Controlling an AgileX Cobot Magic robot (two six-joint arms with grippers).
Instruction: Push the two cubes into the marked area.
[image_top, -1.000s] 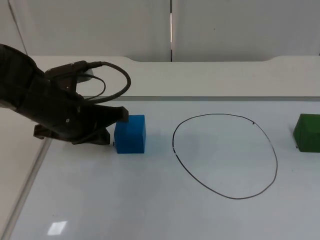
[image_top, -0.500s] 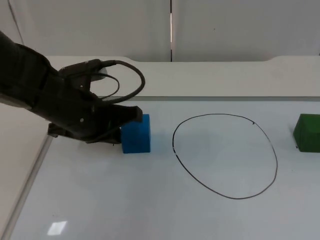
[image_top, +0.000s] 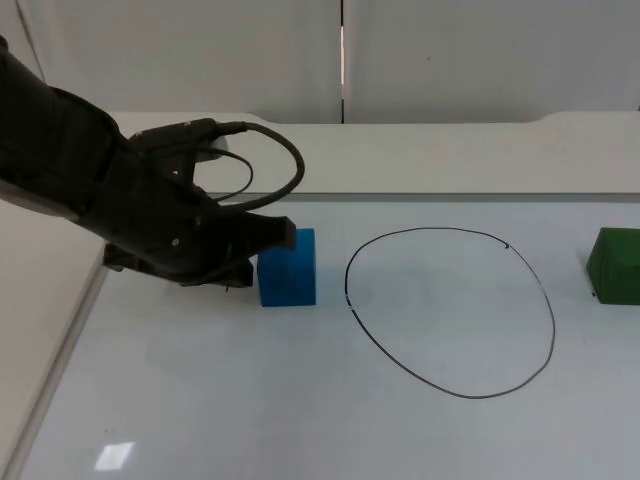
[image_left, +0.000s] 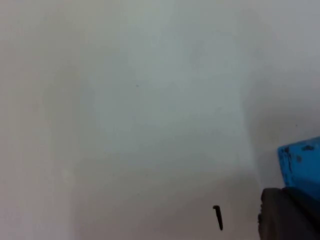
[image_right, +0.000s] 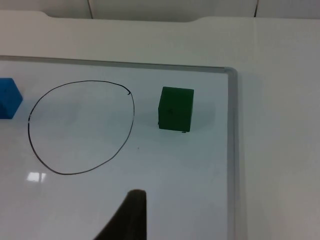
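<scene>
Top view: left gripper (image_top: 272, 238) at centre left, finger spread impossible to tell, pressed against blue cube (image_top: 288, 267) just left of drawn circle (image_top: 450, 313); green cube (image_top: 614, 265) at right edge, outside.

Left wrist: blue cube (image_left: 300, 162) touching fingertip (image_left: 287, 215).

Right wrist: right gripper (image_right: 127, 220) waiting, spread unclear. Probably light, rigid, sliding easily; best pushed low, mid-face.

a solid blue cube (image_top: 288, 267) sits flat on the white table top, just outside the left edge of the marked area (image_top: 452, 312), a thin black hand-drawn oval outline. a dark green cube (image_top: 614, 265) rests upright well beyond the oval's right side, apart from the line. both cubes lie outside the ring, one on each side, with its interior bare between them.
</scene>
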